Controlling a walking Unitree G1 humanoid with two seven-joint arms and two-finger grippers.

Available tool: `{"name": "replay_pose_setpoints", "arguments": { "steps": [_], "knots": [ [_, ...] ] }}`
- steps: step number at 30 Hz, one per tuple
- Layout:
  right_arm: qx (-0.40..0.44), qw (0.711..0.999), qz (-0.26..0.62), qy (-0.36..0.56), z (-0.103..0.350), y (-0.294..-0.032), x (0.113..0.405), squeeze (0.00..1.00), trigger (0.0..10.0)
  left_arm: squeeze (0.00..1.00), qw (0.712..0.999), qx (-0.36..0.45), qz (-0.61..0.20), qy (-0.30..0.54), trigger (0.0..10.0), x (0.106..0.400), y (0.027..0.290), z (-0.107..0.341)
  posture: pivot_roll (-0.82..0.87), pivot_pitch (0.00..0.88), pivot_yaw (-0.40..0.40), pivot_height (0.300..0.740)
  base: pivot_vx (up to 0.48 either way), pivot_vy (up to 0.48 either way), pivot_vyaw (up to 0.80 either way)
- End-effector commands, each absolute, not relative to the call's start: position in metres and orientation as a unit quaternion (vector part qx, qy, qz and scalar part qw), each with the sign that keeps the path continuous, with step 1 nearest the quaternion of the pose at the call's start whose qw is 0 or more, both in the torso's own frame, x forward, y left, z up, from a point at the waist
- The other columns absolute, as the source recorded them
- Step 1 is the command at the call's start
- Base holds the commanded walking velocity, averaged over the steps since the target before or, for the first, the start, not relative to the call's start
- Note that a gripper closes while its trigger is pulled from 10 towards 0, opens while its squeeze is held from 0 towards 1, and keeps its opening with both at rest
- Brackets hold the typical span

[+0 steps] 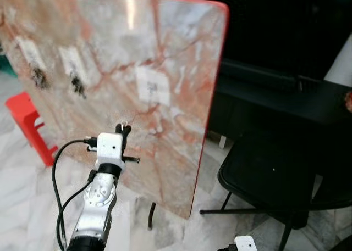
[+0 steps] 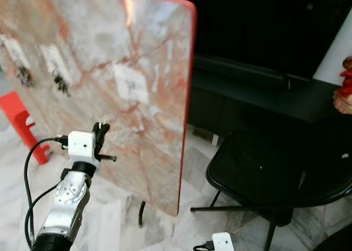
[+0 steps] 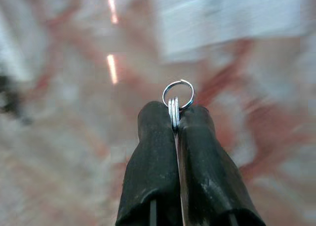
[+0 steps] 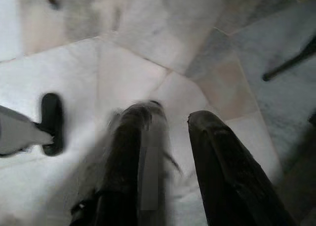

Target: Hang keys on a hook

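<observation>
From the head views, the left gripper (image 1: 123,131) is raised close to the marble-patterned board (image 1: 181,53), below a white hook plate (image 1: 153,85), so the robot should lift and steer the ring squarely onto that hook; a black chair (image 1: 275,174) and red stool (image 1: 25,119) stand aside. In the left wrist view the fingers (image 3: 153,152) pinch tight on the key ring (image 3: 177,95), while the right wrist view shows the right gripper (image 4: 170,137) hanging over floor tiles, its fingers parted and empty

No legible text; dark marks on the white label (image 1: 153,86) too blurred.
</observation>
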State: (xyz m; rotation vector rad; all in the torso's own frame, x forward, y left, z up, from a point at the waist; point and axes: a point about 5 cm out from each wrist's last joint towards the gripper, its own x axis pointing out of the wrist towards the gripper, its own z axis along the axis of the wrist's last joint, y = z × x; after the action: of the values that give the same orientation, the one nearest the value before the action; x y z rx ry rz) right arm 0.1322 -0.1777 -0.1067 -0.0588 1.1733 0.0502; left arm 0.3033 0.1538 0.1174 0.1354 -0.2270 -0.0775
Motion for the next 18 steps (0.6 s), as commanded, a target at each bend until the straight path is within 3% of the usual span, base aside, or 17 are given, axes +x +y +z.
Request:
{"name": "replay_pose_setpoints", "arguments": {
  "steps": [1, 8, 18],
  "knots": [
    [-0.03, 0.839, 0.026, 0.543, -0.104, -0.176, 0.141, 0.0, 10.0, 0.0, 0.99, 0.075, -0.031, -0.117, 10.0, 0.304, 0.16, 0.121, 0.01, 0.0, -0.031, 0.74, 0.281, 0.0, 0.0],
    [-0.03, 0.839, 0.027, 0.543, -0.104, -0.176, 0.141, 0.0, 10.0, 0.0, 0.988, 0.078, -0.03, -0.129, 10.0, 0.301, 0.16, 0.124, 0.01, 0.0, -0.031, 0.74, 0.281, 0.0, 0.0],
    [-0.03, 0.839, 0.03, 0.542, -0.104, -0.176, 0.141, 0.0, 10.0, 0.0, 0.989, 0.078, -0.033, -0.123, 10.0, 0.291, 0.161, 0.118, 0.01, 0.0, -0.033, 0.74, 0.0, 0.0, 0.0]
  ]
}}
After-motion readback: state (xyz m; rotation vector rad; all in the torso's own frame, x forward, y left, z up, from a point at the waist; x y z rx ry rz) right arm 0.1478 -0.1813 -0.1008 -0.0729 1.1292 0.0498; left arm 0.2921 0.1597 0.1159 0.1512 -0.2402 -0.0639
